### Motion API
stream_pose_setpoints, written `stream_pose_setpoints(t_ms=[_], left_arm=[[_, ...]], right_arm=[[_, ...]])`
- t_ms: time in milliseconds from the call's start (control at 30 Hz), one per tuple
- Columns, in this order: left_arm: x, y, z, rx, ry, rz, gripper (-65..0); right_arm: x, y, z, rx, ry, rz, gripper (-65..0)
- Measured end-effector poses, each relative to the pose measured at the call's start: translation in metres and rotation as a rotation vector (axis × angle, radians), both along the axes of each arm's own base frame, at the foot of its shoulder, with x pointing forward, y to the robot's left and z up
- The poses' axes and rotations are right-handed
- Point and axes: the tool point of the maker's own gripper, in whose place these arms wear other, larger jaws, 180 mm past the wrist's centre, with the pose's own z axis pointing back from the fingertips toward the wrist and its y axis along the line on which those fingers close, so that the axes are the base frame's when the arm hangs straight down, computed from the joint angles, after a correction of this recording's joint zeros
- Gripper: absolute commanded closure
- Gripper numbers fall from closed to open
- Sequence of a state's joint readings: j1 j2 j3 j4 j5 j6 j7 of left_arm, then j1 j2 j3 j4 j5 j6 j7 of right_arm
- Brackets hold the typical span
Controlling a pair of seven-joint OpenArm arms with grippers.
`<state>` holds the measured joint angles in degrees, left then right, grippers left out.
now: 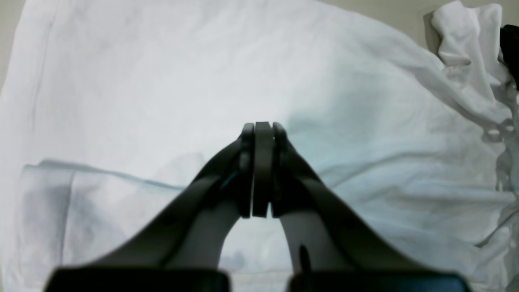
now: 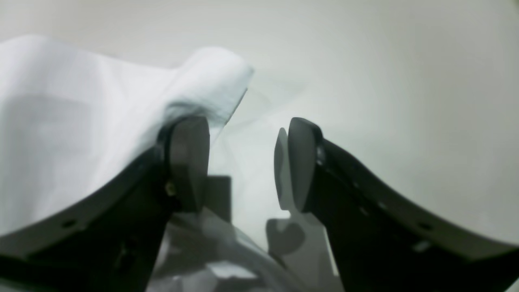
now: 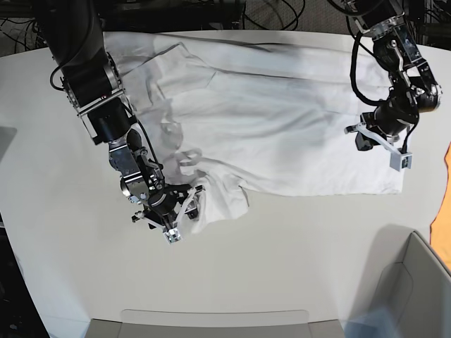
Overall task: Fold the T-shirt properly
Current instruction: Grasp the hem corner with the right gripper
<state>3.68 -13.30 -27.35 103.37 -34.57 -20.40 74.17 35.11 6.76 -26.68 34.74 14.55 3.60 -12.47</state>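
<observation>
The T-shirt (image 3: 282, 120) lay spread across the upper middle of the white table (image 3: 296, 267) in the base view, stretching from the upper left toward the right edge, mostly flat, with one bunched, crumpled part hanging down at lower left of centre.

The right gripper (image 3: 184, 215) sat at that crumpled part, left of centre in the base view, low against the table. In the right wrist view its two dark fingers (image 2: 188, 162) stood clearly apart with bare table showing between them; a fold of the white fabric draped over the outside of the left-hand finger, filling the left side of that frame, but nothing lay pinched between the pads.

The left gripper (image 3: 384, 144) hung at the right side of the base view, over the shirt's right end near its lower corner. In the left wrist view its fingers (image 1: 261, 170) were pressed together at the middle of the frame, above smooth white cloth. I couldn't tell whether any fabric was caught between them.

A strip of orange cloth (image 3: 445, 197) showed at the far right edge.
</observation>
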Motion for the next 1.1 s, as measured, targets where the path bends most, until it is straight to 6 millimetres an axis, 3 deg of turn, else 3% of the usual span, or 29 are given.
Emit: stream_pose_setpoints(t_ms=[100,233,367,533,867,933,1100], left_arm=[[0.000,0.000,0.000,0.000,0.003,-0.001,0.0],[-0.001,-0.001,-0.001,-0.002,0.004,0.000,0.0],[-0.001,-0.004,-0.002,-0.013,0.004,0.001,0.0],[0.000,-0.006,-0.003,-0.019,0.002,0.002,0.0],[-0.001,-0.010,-0.004,-0.032,0.003,0.003,0.0],[0.000,-0.010,-0.004,-0.033,0.002,0.003,0.0],[0.000,-0.010,-0.004,-0.033,0.000,0.003,0.0]], right_arm=[[0.007,0.003,0.024,0.056,-0.072,-0.034,-31.2],[0.015,0.025,0.057,0.107,-0.158,0.004,-31.2],[0.002,0.028,0.033,0.069,-0.050,0.011,-31.2],[-0.007,0.006,-0.005,0.019,0.059,-0.043,-31.2],[-0.006,-0.003,-0.016,0.027,0.073,-0.068,-30.8],[-0.008,-0.001,-0.017,0.026,0.089,-0.056,-27.2],[-0.013,0.012,-0.017,0.037,0.133,0.012,0.0]])
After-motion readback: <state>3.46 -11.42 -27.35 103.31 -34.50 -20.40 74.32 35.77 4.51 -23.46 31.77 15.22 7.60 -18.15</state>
